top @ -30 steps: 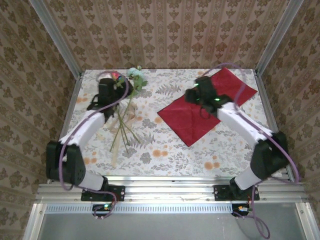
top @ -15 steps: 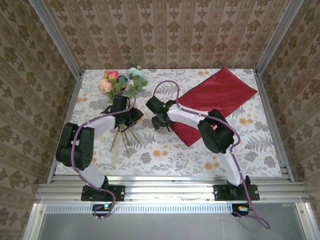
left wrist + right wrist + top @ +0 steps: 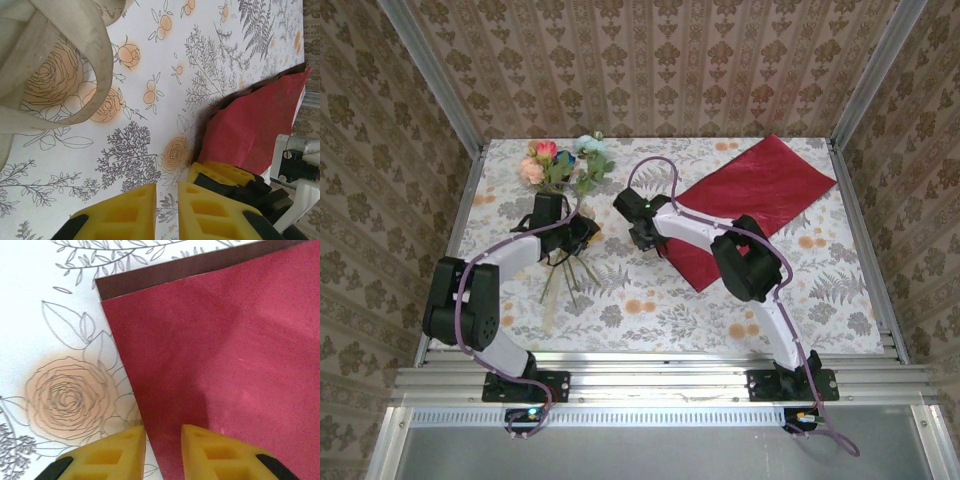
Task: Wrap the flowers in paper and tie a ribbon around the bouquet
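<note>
The paper (image 3: pixel 225 340) looks matt and finely grainy, bright red with a darker maroon strip along its top edge. The ribbon (image 3: pixel 102 50) is ribbed woven cloth, dull beige. The tablecloth (image 3: pixel 165 60) is smooth and printed. The right gripper (image 3: pixel 162 437) has matt yellow plastic fingers (image 3: pixel 210 452). The frame rail (image 3: pixel 650 383) is brushed metal.

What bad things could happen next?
The right gripper seems about to pinch only the very edge of the paper, so the sheet might slip out or tear. The left gripper sits close beside it, so the two might bump. The ribbon curls in a loop near the left gripper and might snag.
</note>
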Controlling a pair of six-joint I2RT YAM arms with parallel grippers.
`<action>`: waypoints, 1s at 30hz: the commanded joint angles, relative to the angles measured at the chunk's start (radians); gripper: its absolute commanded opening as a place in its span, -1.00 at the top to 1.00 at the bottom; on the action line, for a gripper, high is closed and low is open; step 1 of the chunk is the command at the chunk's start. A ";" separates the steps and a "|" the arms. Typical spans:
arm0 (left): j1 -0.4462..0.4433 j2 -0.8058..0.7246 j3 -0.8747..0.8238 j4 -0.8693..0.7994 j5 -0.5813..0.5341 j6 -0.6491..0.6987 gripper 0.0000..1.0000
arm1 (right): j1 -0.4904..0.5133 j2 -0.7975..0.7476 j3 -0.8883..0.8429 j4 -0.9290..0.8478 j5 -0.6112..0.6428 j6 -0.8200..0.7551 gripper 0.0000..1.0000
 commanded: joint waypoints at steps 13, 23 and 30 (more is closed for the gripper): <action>-0.032 -0.004 0.031 -0.001 0.021 0.005 0.68 | -0.018 -0.134 -0.040 0.035 -0.046 -0.008 1.00; -0.081 0.064 0.086 0.044 0.027 -0.057 0.66 | -0.075 -0.243 -0.145 0.051 -0.099 0.076 0.29; -0.092 0.113 0.124 0.075 0.037 -0.082 0.68 | -0.128 -0.109 -0.061 -0.069 -0.057 0.124 -0.42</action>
